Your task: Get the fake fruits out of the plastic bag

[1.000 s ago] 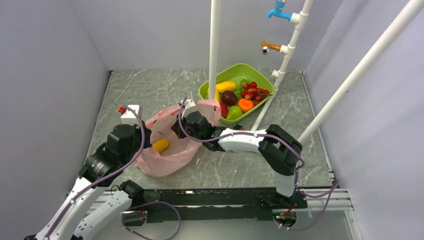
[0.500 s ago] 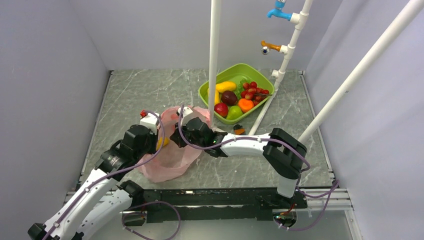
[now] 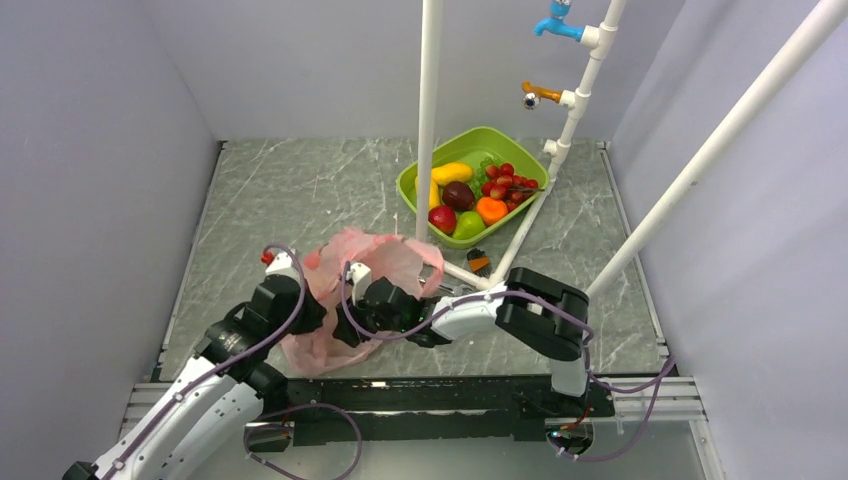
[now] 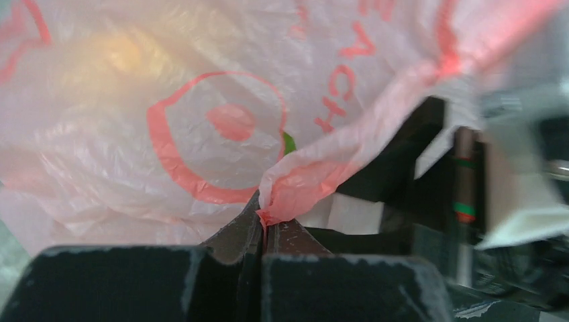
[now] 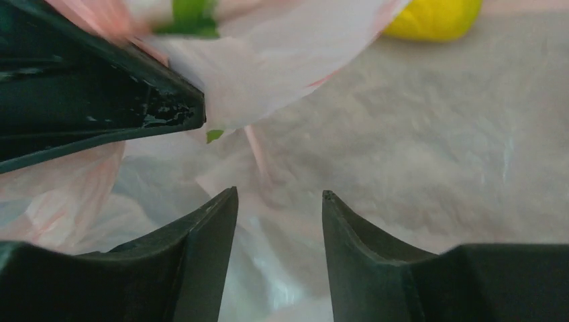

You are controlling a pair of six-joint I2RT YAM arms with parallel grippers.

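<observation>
Here, the grey table [image 3: 280, 190] carries the pink bag [image 3: 390, 258], crumpled near its front edge, between the two arms. The green tub [image 3: 478, 140] stands close to the bag, farther back and to the right, just behind a white pole [image 3: 430, 100].

The left gripper [image 4: 263, 225] is pressed against the bag's left side. Its jaws are closed tight, with a pinched fold of pink film caught between the tips. The right gripper [image 5: 278, 201] sits at the bag's near right side, pointing into it. Its jaws stand partly apart and grip nothing; loose film lies beyond the gap. In the right wrist view the left gripper's dark fingers [image 5: 100, 100] show at upper left, with film bunched over them.

A yellow fruit [image 5: 433, 17] lies on the film deeper in the bag; from the left wrist it shows only as a yellow glow through the plastic. The pear [image 3: 468, 225], apple [image 3: 443, 218] and red grapes [image 3: 508, 180] lie in the tub among other fruits.
</observation>
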